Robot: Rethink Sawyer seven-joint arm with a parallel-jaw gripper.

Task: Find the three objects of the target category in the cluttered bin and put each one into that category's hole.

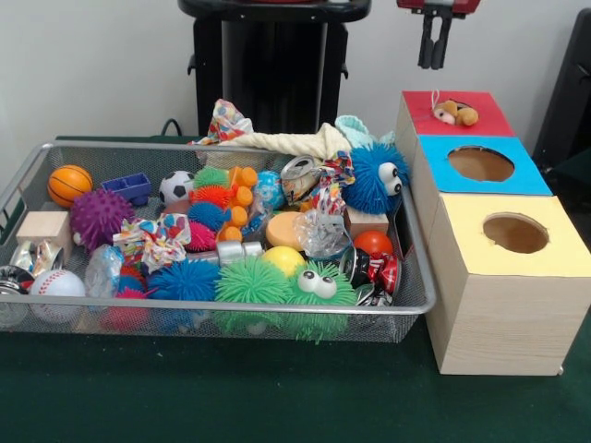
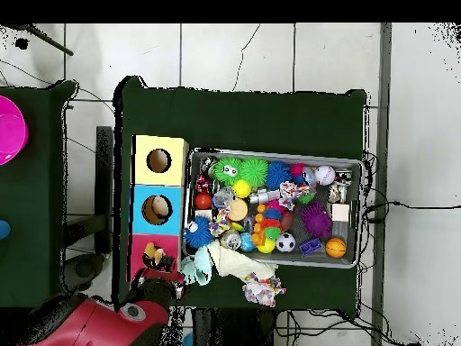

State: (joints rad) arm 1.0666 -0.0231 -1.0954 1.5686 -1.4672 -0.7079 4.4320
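Front view: my hand point(image 1: 435, 46) hangs at 12 o'clock above red box point(image 1: 454, 113), fingers nearly pressed together, nothing pinched. Small plush toy point(image 1: 454, 113) sits on red lid, over or beside its hole; cannot tell if dropped through. Blue box point(image 1: 480, 164) and yellow box point(image 1: 515, 233) holes look empty. Wire bin point(image 1: 406, 277) at 9 o'clock of boxes, packed with balls and fuzzy toys.

Overhead view: hand visible over red box. Plush toy point(image 2: 155, 259) on red box point(image 2: 158, 257). Bin point(image 2: 275, 155) full. I judge task early: at most one item delivered, rest unsearched.
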